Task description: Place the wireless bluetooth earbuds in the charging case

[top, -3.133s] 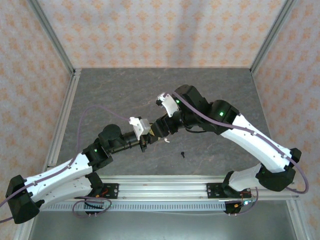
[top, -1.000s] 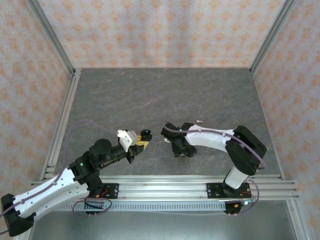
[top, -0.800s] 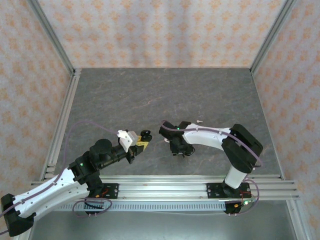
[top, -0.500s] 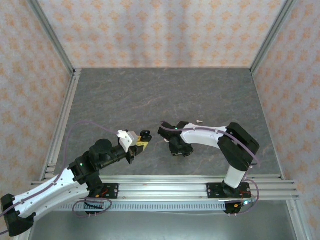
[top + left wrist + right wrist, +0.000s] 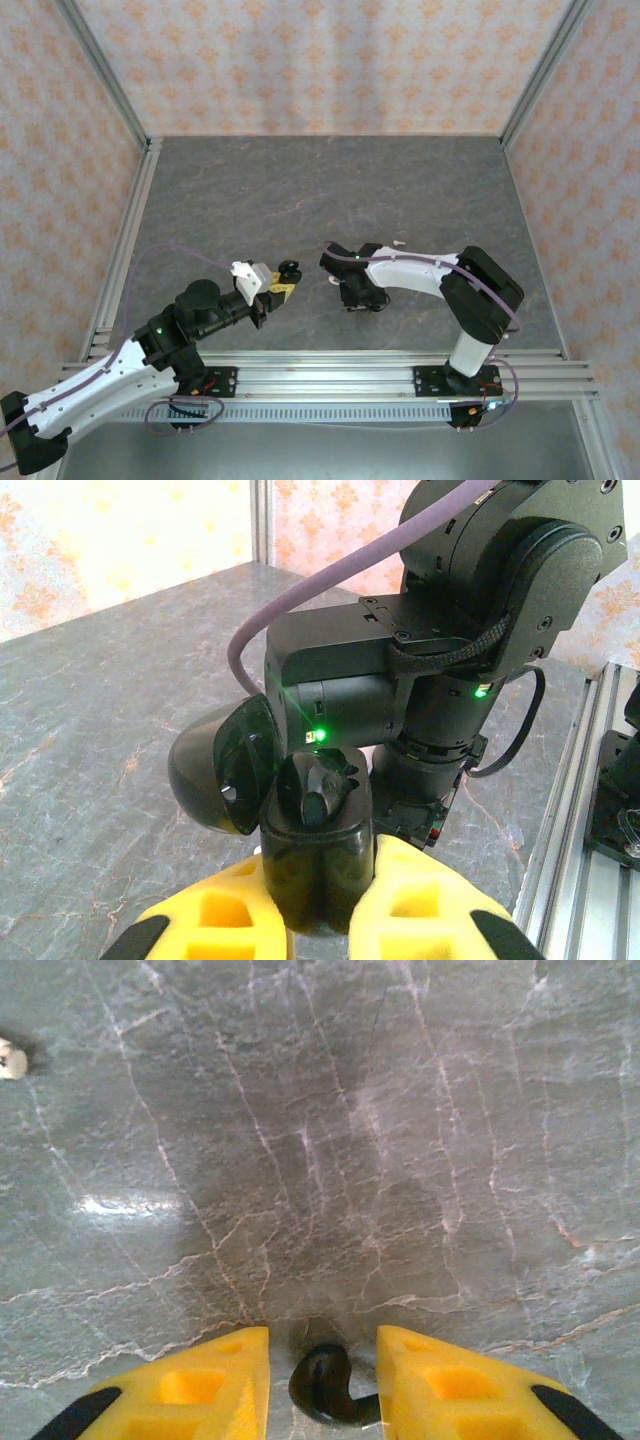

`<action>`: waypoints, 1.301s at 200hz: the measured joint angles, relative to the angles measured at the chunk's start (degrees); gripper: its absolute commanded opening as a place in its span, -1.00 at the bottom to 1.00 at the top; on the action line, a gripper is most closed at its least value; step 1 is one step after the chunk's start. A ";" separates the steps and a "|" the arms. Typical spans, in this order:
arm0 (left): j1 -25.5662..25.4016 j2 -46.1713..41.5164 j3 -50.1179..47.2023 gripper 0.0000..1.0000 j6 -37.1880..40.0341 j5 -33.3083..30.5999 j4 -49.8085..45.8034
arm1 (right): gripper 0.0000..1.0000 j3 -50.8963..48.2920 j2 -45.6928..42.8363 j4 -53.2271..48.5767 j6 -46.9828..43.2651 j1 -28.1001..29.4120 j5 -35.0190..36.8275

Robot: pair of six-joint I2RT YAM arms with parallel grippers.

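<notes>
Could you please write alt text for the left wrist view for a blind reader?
The left gripper clamps a glossy black charging case between yellow fingers, its lid open to the left and a black earbud seated inside. Behind stands the right arm's black body over a grey marbled table.

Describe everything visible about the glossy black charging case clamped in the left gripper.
The glossy black plastic charging case stands upright, its rounded lid swung open to one side on its hinge. One black earbud sits in the top of the case. The left gripper clamps the lower body between yellow fingers, which press on both sides. The right arm looms close behind the case.
</notes>
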 measured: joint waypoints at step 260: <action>0.00 -2.86 0.11 -1.00 -1.75 -0.17 -1.55 | -0.45 2.38 2.12 -4.81 -7.58 -2.08 -4.46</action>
